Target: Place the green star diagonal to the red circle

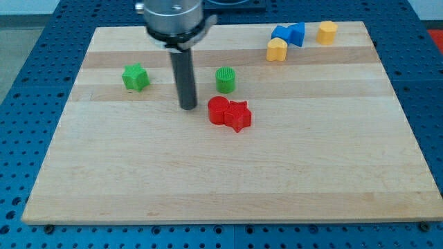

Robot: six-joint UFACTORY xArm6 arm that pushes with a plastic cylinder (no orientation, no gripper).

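The green star (136, 77) lies at the board's upper left. The red circle (218, 110) lies near the middle, touching a red star (238, 115) on its right. My tip (187, 107) is on the board between them, well to the right of and slightly below the green star, and just left of the red circle, with a small gap to it. A green circle (225, 79) lies above the red circle, to the upper right of my tip.
At the view's top right are two blue blocks (288, 33) side by side, a yellow block (277, 49) below them and another yellow block (327, 32) to their right. The wooden board (228, 180) sits on a blue perforated table.
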